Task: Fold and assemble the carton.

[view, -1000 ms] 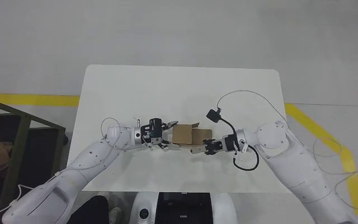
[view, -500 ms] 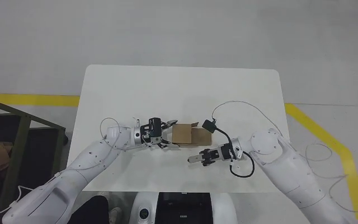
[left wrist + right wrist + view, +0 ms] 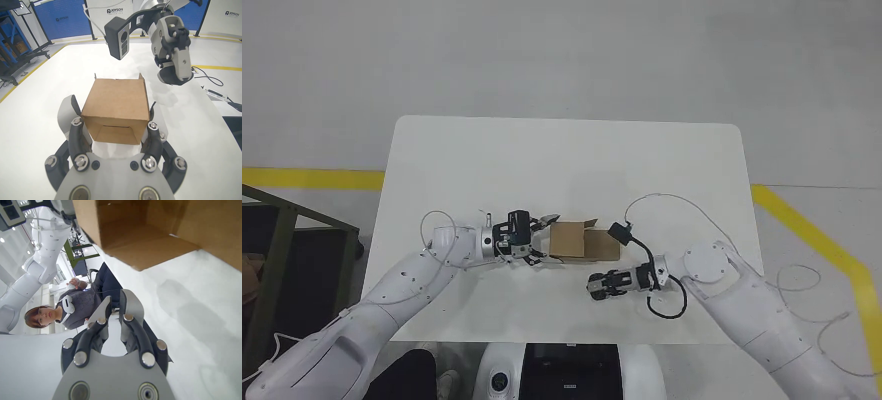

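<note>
One carton (image 3: 115, 94) sits clamped in the left gripper (image 3: 113, 102).

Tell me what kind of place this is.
Probably a robotics lab or test floor: a white worktable beside yellow floor tape, blue perforated partition panels behind it, and wheeled equipment stands along the side.

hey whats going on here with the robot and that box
A two-armed robot is assembling a carton on a white table. The left gripper clamps one end of the carton, which lies on its side with an open end toward the other arm. The right gripper is shut, empty, and apart from the carton.
</note>
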Motion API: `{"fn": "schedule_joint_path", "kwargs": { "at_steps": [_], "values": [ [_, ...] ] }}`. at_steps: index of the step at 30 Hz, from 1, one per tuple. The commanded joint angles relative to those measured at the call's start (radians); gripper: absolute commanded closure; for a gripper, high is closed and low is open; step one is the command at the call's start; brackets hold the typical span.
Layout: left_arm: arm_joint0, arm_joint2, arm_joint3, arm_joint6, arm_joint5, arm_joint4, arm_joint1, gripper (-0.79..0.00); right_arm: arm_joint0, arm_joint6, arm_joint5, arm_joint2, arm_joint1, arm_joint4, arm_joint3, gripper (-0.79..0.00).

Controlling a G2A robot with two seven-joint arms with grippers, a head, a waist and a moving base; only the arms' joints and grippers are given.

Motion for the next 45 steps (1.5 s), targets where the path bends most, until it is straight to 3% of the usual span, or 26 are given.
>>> {"fn": "schedule_joint_path", "kwargs": {
  "at_steps": [1,16,25,45],
  "values": [
    [0.002,-0.002,-0.002,0.0,-0.001,-0.001,0.0,-0.653,-0.004,-0.039,0.007,0.002,0.001,-0.03,0.004,0.0],
    [0.009,-0.008,-0.016,-0.002,-0.016,0.01,-0.001,-0.637,-0.025,-0.157,-0.01,0.054,0.011,-0.12,-0.013,0.0],
    [0.013,-0.015,-0.024,-0.002,-0.021,0.014,0.0,-0.606,0.023,-0.191,-0.036,0.018,-0.009,-0.135,0.037,0.0],
    [0.009,-0.013,-0.017,0.003,-0.038,0.018,-0.007,-0.588,0.169,-0.084,-0.148,-0.087,-0.069,-0.096,0.178,0.0]
  ]
}}
